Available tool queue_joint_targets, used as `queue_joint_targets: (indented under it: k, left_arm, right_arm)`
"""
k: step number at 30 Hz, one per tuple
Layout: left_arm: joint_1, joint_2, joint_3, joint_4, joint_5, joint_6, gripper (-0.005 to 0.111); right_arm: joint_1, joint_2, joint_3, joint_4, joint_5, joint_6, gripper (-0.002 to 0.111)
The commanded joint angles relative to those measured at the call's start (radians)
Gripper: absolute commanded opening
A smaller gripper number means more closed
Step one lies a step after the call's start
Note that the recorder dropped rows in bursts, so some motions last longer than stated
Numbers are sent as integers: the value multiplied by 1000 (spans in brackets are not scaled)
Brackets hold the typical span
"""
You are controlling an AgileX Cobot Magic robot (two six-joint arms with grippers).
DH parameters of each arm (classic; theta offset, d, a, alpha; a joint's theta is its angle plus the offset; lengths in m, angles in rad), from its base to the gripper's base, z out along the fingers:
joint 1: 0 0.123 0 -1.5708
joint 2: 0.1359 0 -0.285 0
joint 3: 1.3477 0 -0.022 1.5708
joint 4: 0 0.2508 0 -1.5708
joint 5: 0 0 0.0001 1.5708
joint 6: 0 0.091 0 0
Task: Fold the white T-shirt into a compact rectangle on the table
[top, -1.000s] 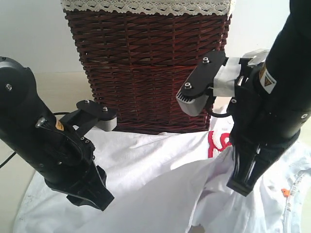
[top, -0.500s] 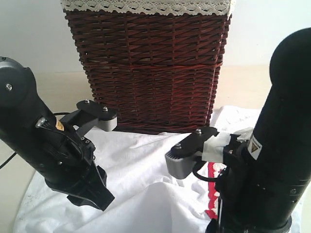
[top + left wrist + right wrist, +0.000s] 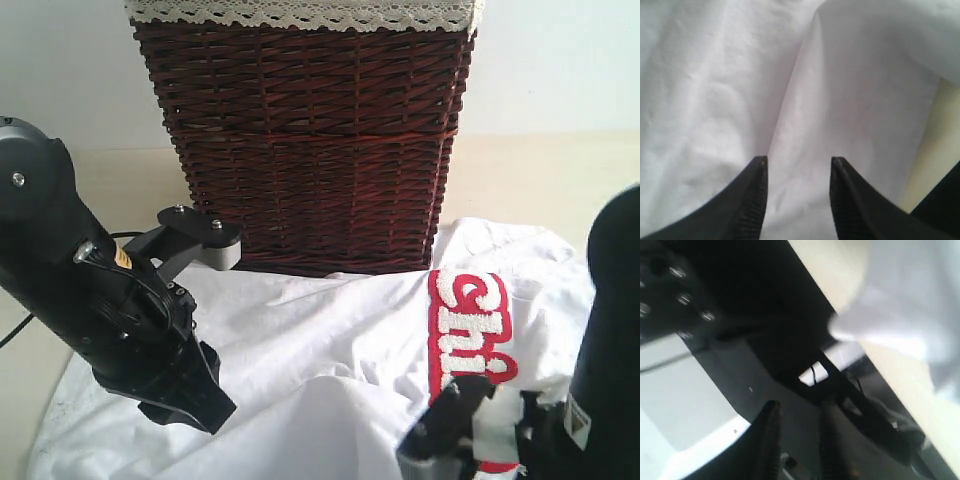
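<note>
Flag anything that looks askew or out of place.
The white T-shirt lies rumpled rather than flat: a diagonal fold crosses its middle, and one edge butts against the base of the wicker basket. No spill or damage shows.

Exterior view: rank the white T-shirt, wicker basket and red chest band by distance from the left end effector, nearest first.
1. white T-shirt: spread directly beneath the left end effector.
2. wicker basket: behind it, its base just past the shirt's far edge.
3. red chest band: far across the shirt, on the right side.
</note>
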Motion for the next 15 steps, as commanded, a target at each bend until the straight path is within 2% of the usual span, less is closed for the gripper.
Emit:
queue_joint_targets:
  k: [1,3,8,11,13,15]
  left_arm:
    - [-6,-1,2,-5,0,4,41]
    - [-6,-1,2,-5,0,4,41]
    - [-6,-1,2,-5,0,4,41]
    - [-6,-1,2,-14,2,4,41]
    - [-6,-1,2,-12,9,8,41]
    - [-6,-1,2,-14,25,20,41]
  right_arm:
    - [0,81,69,-251,-89,188,1]
    - [0,136,69,-353,-152,305,0]
    - [0,275,62,-469,-240,418,0]
    - [0,405,26,-632,-370,676,0]
    - [0,447,25,-629,-444,690,0]
    - [0,461,25,-624,-408,658,0]
